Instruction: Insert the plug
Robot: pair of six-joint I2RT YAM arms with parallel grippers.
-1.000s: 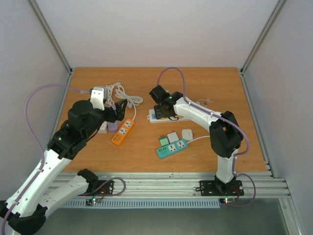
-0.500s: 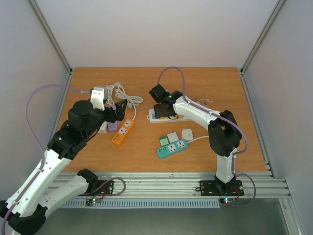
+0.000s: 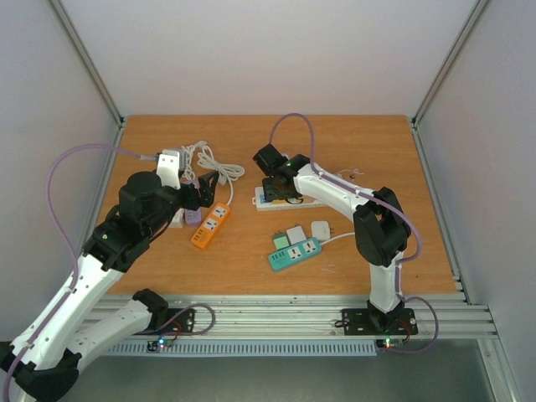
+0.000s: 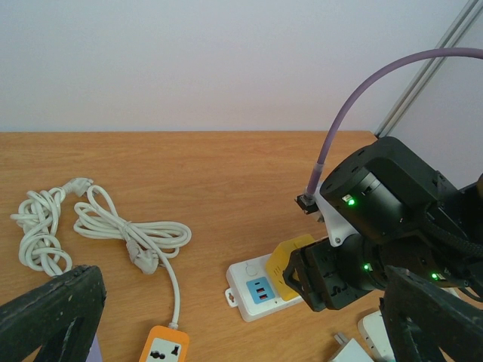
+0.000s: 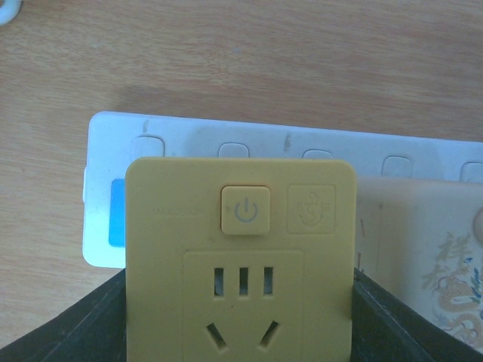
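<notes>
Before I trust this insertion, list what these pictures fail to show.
1. Prongs of the yellow square plastic adapter: right wrist view, under its own body; top view, under the right arm.
2. Sockets of the white plastic power strip beneath it: right wrist view, covered by the adapter.
3. Orange plastic power strip: left wrist view, cut off by the bottom edge.

You are looking at robotics lab cell, not home or shop. White panels are closing in back and both sides, aluminium struts running up corners. Wooden tabletop is sitting inside. Slotted aluminium rail is running along its near edge, carrying left arm and right arm side by side. Orange power strip, teal power strip and white power strip are lying out mid-surface.
</notes>
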